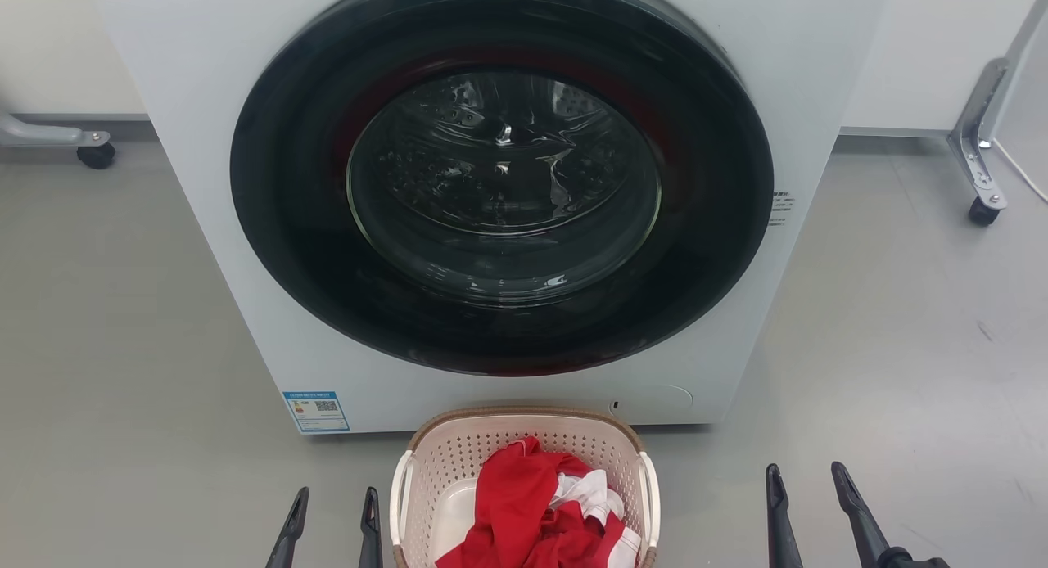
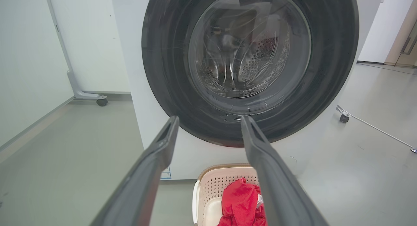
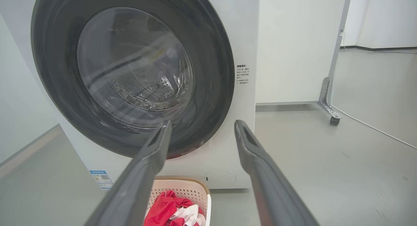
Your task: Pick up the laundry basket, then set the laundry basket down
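The laundry basket (image 1: 458, 457), cream with perforated walls, a brown rim and white side handles, stands on the floor in front of the washer, at the bottom middle of the head view. Red and white clothes (image 1: 532, 511) lie in it. My left gripper (image 1: 336, 502) is open just left of the basket's left handle, apart from it. My right gripper (image 1: 806, 480) is open well to the right of the basket. In the left wrist view the basket (image 2: 224, 182) sits low between the open fingers (image 2: 153, 167) of my left gripper (image 2: 210, 121). In the right wrist view the basket (image 3: 187, 190) lies low, and my right gripper (image 3: 202, 125) is open.
A white front-loading washer (image 1: 819, 52) with a closed dark round door (image 1: 503, 175) stands right behind the basket. Grey floor (image 1: 123, 347) spreads on both sides. Wheeled frame feet (image 1: 978, 200) stand at the far right and far left (image 1: 94, 151). A cable (image 3: 374, 128) runs along the floor.
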Available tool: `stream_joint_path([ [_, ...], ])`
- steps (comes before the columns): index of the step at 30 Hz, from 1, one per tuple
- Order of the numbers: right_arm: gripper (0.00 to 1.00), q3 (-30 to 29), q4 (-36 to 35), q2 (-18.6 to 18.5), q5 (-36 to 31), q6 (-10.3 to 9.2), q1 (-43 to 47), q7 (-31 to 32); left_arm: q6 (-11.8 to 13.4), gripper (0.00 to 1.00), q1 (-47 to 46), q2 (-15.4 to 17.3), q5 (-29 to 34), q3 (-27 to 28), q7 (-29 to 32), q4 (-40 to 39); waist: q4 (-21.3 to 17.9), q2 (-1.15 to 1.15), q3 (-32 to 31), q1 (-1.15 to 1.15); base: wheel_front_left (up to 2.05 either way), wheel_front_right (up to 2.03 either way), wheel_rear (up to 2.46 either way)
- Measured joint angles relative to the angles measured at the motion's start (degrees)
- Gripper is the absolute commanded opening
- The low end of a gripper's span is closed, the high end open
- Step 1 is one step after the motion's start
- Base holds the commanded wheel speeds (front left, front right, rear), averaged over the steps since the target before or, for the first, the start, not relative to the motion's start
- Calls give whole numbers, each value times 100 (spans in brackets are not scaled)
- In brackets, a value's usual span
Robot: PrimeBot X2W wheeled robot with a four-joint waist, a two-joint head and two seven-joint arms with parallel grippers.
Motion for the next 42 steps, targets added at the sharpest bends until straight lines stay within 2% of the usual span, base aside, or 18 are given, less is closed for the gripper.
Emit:
stream_joint_path([
  [18, 100, -103, -174, 52, -122, 0, -1, 0, 0, 100, -3, -73, 245, 212, 0, -120, 40, 0, 37, 0, 0, 0, 0],
  [19, 0, -105, -178, 53, -145, 0, -1, 0, 0, 0, -3, -74, 247, 238, 0, -131, 42, 0, 41, 0, 0, 0, 0],
  [26, 0, -96, 193, 60, -140, 2, 51, 19, -12, 0, 12, -76, 201, 234, 11, 216, 41, 0, 46, 0, 0, 0, 0],
  [31, 0, -167, 233, 64, 134, 62, 42, 68, -67, 0, 7, -77, -11, 319, 90, 255, 22, 0, 55, 0, 0, 0, 0],
  [42, 0, -403, 400, 71, 1187, 222, -37, 323, -240, 0, -53, -83, -1055, 501, 352, 405, -17, 0, 69, 0, 0, 0, 0],
])
